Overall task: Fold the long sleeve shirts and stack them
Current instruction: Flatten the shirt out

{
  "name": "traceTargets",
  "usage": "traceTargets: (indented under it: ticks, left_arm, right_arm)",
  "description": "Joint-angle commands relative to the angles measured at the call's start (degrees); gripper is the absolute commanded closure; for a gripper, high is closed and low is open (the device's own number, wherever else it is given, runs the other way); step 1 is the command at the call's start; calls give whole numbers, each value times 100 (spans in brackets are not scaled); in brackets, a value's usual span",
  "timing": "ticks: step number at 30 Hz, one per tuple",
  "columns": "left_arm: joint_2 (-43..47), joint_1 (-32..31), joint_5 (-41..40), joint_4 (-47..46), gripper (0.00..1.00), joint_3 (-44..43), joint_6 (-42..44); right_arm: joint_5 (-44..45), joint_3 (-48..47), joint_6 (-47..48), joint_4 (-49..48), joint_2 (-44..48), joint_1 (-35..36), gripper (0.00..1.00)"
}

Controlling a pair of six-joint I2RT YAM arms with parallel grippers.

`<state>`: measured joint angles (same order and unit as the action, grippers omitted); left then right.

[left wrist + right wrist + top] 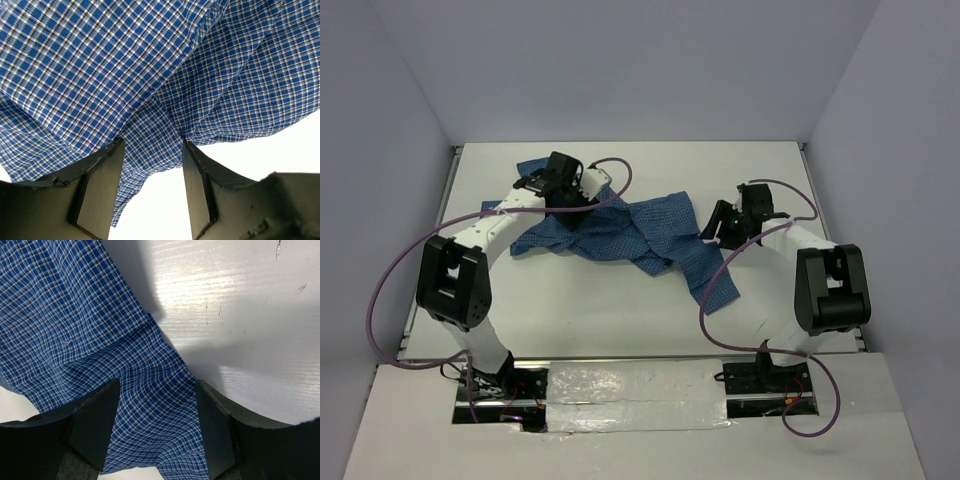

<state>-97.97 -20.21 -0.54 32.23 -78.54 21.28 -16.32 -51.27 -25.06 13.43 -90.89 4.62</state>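
One long sleeve shirt [620, 235], blue and finely checked, lies crumpled across the middle of the white table [620, 325]. A part of it trails toward the front right. My left gripper [572, 214] points down onto its left half. In the left wrist view the shirt [100, 65] fills the top, and the left gripper [152, 144] is open with cloth lying on the table below its tips. My right gripper [713, 232] sits at the shirt's right edge. In the right wrist view the right gripper [157, 385] is open, its jaws straddling a strip of shirt [75, 330] flat on the table [250, 315].
Pale walls close in the table at the back and both sides. Purple cables [380, 300] loop from each arm over the table's sides. A shiny strip [630, 385] runs between the arm bases at the near edge.
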Motion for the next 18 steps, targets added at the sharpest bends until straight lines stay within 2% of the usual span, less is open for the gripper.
traceTargets:
  ticks: [1,4,11,13,14,15,16,18]
  left_arm:
    - [-98,-1,80,-15,38,-38,-177]
    - [-301,-1,-209,-102,39,32,-150]
    - [-450,-1,-201,-217,38,234,-203]
    - [-495,-1,-271,-269,40,313,-186]
    - [-503,-1,-376,-322,53,400,-133]
    - [-495,-1,-447,-357,60,436,-98]
    - [-477,-1,-517,-392,78,489,-71]
    - [-398,8,-658,-437,95,507,-10]
  right_arm:
    - [-3,29,-25,-227,-69,56,31]
    - [84,20,-17,-218,-78,135,31]
    - [374,46,-51,-165,-148,390,30]
    - [427,55,-69,-174,-192,469,30]
    - [445,64,-69,-183,-209,522,30]
    - [462,55,-61,-166,-236,548,31]
    - [506,55,-43,-165,-245,583,33]
    - [621,55,9,-165,-280,663,41]
